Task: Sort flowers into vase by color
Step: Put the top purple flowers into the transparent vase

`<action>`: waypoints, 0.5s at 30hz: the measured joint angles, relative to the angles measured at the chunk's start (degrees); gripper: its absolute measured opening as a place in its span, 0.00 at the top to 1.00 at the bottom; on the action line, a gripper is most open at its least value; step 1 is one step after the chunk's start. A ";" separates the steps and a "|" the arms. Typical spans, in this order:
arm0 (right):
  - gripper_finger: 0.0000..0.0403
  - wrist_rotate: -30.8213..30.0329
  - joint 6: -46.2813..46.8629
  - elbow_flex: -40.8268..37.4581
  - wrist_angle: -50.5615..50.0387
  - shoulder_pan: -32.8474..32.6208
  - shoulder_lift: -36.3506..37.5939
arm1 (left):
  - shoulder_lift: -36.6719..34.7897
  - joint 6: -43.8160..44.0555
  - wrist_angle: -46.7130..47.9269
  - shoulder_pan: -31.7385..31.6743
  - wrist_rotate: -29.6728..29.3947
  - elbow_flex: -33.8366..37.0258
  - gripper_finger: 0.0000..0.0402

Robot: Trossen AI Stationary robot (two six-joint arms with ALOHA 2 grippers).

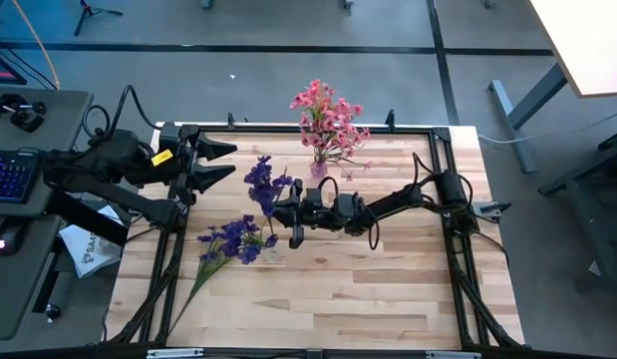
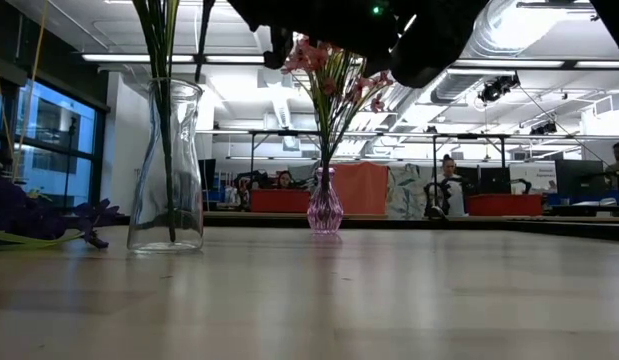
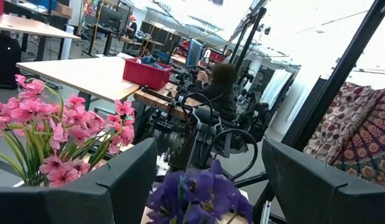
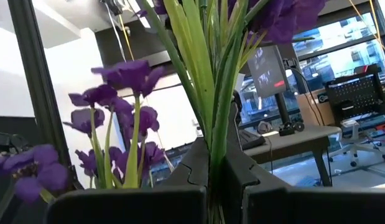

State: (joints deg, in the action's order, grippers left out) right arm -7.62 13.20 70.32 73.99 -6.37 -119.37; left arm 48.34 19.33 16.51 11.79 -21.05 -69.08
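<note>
Purple spray (image 1: pixel 260 179) is upright, stems down in the clear glass vase (image 2: pixel 166 165), which sits a bit left of counter (image 1: pixel 368 299) centre, about midway between the near and far edges. Right gripper (image 1: pixel 291 212) is clamped shut on those stems: the right wrist view shows green stalks (image 4: pixel 211 93) pinched between its fingers, purple blooms alongside. Low view shows stems reaching down inside the vase, but I can't tell if they touch the bottom.

Second purple bunch (image 1: pixel 231 242) lies flat on the counter, near the left edge, just beside the clear vase, blooms toward the vase, stems trailing to the near-left corner.

Pink flowers (image 1: pixel 328 118) stand in the small pink vase (image 2: pixel 324 205) at the far edge, about centre. No loose pink ones visible on the counter.

Left gripper (image 1: pixel 216 163) hovers over the far-left corner with its jaws wide apart, nothing in them, pointing toward the two vases.

Step, my read: right arm is seating purple stems in the clear vase. Next call: open the jaws, lift clear straight up without dragging the spray or tipping the glass, then go for the bunch lying flat. Risk: a tall, narrow vase with top-heavy stems could tip.

Count: 2 vases, 1 pink bunch in a vase, 2 purple bunches (1 in vase, 1 loose). Individual stems can't be counted.
</note>
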 joint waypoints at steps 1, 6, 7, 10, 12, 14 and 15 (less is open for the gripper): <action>1.00 0.00 0.10 0.00 0.14 0.00 0.00 | -0.01 0.00 0.00 0.00 -0.02 0.00 0.31; 1.00 -0.04 0.33 0.00 0.39 -0.11 0.00 | 0.00 -0.79 -0.02 0.00 -0.20 0.00 0.31; 1.00 -0.07 0.67 0.01 0.40 -0.11 0.00 | -0.02 -1.00 -0.02 0.00 -0.49 0.00 0.31; 1.00 -0.33 1.43 0.80 0.32 -0.13 0.00 | -0.01 -1.02 -0.02 -0.01 -0.96 0.00 0.31; 1.00 -0.33 0.87 1.29 0.22 -0.15 0.06 | 0.00 -1.50 -0.04 -0.02 -1.03 0.00 0.31; 1.00 -0.33 -0.04 1.29 -0.13 -0.15 0.09 | -0.01 -1.53 -0.04 -0.02 -1.03 0.00 0.31; 1.00 -0.34 -0.11 1.29 -0.41 -0.15 0.05 | -0.02 -1.53 -0.03 -0.02 -1.03 0.00 0.31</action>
State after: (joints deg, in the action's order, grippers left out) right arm -7.95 13.09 71.61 73.58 -6.52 -119.32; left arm 48.32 17.80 16.48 11.77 -22.09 -69.08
